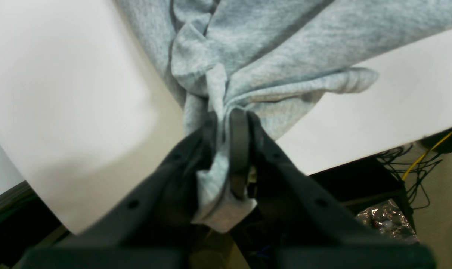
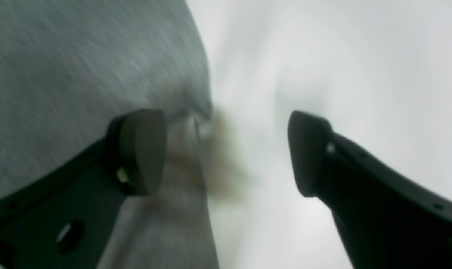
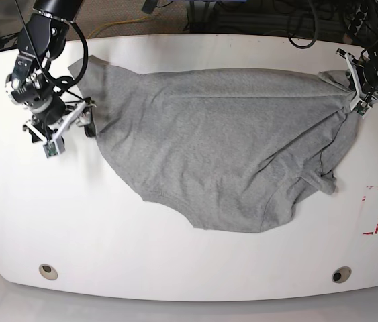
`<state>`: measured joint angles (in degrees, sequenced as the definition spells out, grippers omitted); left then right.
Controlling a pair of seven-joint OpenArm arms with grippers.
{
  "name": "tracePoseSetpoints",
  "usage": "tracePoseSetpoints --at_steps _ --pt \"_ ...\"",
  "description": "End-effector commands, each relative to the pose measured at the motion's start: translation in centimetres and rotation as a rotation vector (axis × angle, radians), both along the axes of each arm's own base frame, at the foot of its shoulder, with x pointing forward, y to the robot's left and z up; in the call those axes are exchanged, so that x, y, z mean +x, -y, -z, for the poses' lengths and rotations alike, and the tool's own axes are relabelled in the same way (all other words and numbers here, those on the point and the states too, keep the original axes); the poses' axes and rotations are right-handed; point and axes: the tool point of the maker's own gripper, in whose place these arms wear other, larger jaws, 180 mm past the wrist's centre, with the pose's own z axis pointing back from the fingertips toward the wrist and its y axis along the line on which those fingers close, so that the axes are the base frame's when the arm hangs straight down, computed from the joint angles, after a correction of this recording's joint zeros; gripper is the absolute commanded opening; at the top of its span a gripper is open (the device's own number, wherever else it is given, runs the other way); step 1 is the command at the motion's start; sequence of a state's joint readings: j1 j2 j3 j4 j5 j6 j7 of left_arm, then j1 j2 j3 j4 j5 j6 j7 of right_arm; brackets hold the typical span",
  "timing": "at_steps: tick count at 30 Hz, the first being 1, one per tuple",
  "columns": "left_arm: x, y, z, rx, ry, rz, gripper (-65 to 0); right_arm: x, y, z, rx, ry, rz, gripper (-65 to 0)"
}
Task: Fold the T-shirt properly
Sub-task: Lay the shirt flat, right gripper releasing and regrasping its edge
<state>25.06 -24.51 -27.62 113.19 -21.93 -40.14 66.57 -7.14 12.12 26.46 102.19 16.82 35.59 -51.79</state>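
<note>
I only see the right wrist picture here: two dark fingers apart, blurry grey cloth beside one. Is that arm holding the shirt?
Observer: No. In the base view the right gripper sits open at the T-shirt's edge, with no cloth between its fingers.
Operator: And the other arm?
Observer: The left gripper is shut on a bunched corner of the shirt.
Operator: Where is that corner?
Observer: At the far side of the table, opposite the right arm.
Operator: Is the shirt folded yet?
Observer: No. It lies spread across the table, rumpled near the left gripper.
</note>
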Motion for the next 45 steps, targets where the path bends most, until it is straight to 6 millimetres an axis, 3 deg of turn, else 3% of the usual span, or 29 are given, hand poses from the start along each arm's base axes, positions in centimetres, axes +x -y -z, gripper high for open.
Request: tracePoseSetpoints --at_steps 1,11,15,31,35,39,44,45 --pt "0.4 -0.5 -0.8 0.022 0.019 0.006 -64.7 2.8 -0.9 -1.4 0.018 0.060 -0.035 -16.8" --pt "0.6 -0.5 -0.9 0.022 0.023 0.007 -64.7 10.6 -5.7 0.6 0.121 0.006 -0.165 -16.8" --pt "0.6 -0.5 -0.9 0.022 0.024 0.007 -64.7 12.5 -6.9 1.5 0.166 -0.005 -0.180 -16.8" --pt "0.6 -0.5 -0.9 0.022 0.024 0.007 -64.7 13.9 -12.4 5.4 0.263 -0.071 -0.255 -16.8" --pt "0.6 -0.5 -0.9 0.022 0.024 0.007 -64.7 13.6 -12.8 6.1 0.284 -0.079 -0.244 -17.4" --pt "0.7 -0.5 -0.9 0.022 0.026 0.007 -64.7 13.4 -13.7 6.3 0.300 -0.084 -0.249 -30.1" --pt "0.7 -0.5 -0.9 0.022 0.027 0.007 -64.7 13.5 -13.8 6.1 0.299 -0.077 -0.255 -64.4" --pt "0.8 -0.4 -1.0 0.021 0.030 0.009 -64.7 13.6 -13.8 6.0 0.297 -0.077 -0.257 -65.0"
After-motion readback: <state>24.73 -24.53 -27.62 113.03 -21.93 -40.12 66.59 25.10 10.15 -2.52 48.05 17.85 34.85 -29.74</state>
